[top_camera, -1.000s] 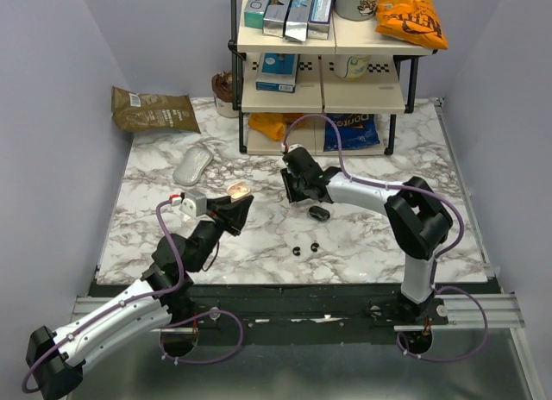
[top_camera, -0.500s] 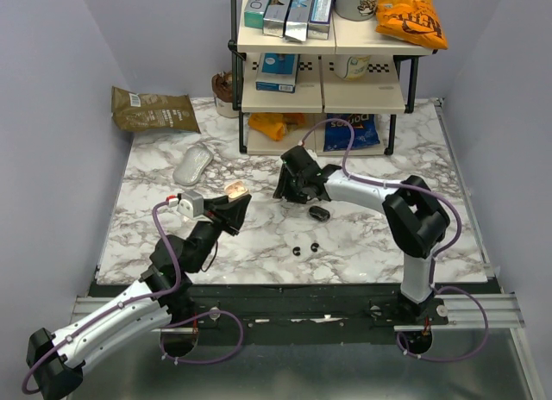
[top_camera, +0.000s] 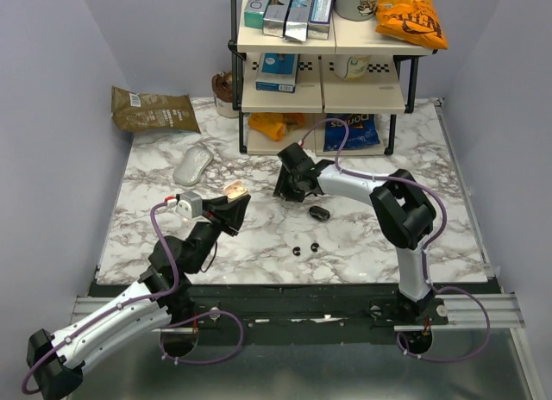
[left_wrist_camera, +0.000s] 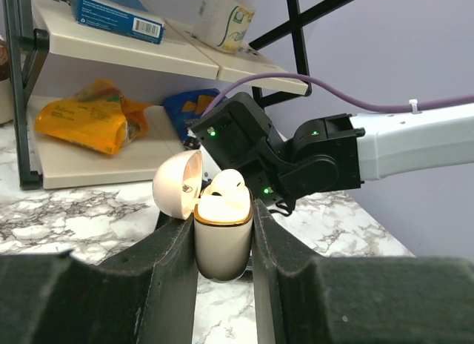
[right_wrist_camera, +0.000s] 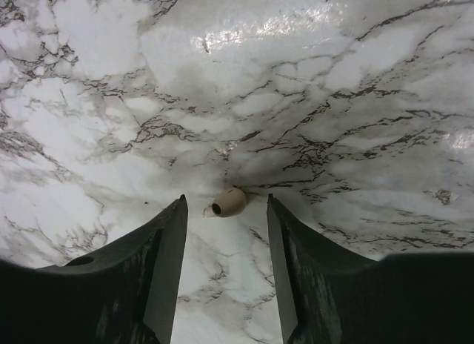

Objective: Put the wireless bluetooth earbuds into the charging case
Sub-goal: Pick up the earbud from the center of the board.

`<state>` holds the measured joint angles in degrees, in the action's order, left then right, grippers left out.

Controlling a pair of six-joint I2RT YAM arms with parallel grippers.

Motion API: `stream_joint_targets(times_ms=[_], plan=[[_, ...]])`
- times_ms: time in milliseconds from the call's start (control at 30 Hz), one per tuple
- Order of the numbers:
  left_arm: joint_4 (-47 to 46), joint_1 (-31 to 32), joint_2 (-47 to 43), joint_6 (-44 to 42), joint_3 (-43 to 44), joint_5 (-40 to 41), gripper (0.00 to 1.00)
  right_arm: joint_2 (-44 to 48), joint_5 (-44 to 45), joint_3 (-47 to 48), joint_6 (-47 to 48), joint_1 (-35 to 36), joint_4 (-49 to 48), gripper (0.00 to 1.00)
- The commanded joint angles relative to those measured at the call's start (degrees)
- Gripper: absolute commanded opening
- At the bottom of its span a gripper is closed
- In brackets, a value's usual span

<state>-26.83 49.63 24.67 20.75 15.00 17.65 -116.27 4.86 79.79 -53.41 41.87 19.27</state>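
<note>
My left gripper (top_camera: 233, 200) is shut on an open cream charging case (left_wrist_camera: 222, 244), held upright above the table with its lid (left_wrist_camera: 178, 184) tipped back. One cream earbud (left_wrist_camera: 226, 187) sits in it. My right gripper (top_camera: 287, 186) is open and points down at the marble. A second cream earbud (right_wrist_camera: 231, 202) lies on the table between its fingertips (right_wrist_camera: 226, 199), touching neither finger. Two tiny glossy black buds (top_camera: 297, 250) (top_camera: 313, 246) lie on the table nearer the front, apart from both grippers.
A black oval pod (top_camera: 319, 214) lies just right of the right gripper. A black-framed shelf rack (top_camera: 323, 81) with snack bags stands at the back. A brown bag (top_camera: 153, 109) and a grey oval object (top_camera: 192, 166) lie at the back left.
My right gripper has shifted a little to the left and back, away from the black pod. My left gripper still holds the open case in about the same place.
</note>
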Motion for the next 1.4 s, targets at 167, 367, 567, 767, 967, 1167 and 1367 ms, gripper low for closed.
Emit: stream_joint_targets(times_ms=[167,367,567,767,967,1167,1367], plan=[[0.73,0.30,0.03,-0.63,1.61,1.42,0.00,-5.11,0.15,3.35,8.22,-0.56,4.99,0.40],[0.55,0.30,0.38,-0.45,1.61,1.07,0.00,-5.37,-1.96,3.44,16.31,-0.30,5.69,0.34],[0.20,0.38,0.56,0.16,1.26,0.90,0.00,-3.36,0.23,1.86,27.99,0.41,5.69,0.23],[-0.24,0.38,0.73,0.34,1.17,0.55,0.00,-0.11,-2.66,-1.99,43.81,2.16,1.31,0.17],[-1.38,0.47,1.35,0.60,0.82,0.02,0.00,2.71,-2.41,-3.15,55.60,4.54,-0.02,0.25],[-1.30,0.47,0.82,0.43,0.81,0.19,0.00,5.60,-0.65,-3.24,50.61,4.54,-0.81,0.52],[-0.77,0.47,-0.41,0.34,0.64,0.54,0.00,7.81,2.59,-1.92,38.05,4.54,-1.16,0.62]])
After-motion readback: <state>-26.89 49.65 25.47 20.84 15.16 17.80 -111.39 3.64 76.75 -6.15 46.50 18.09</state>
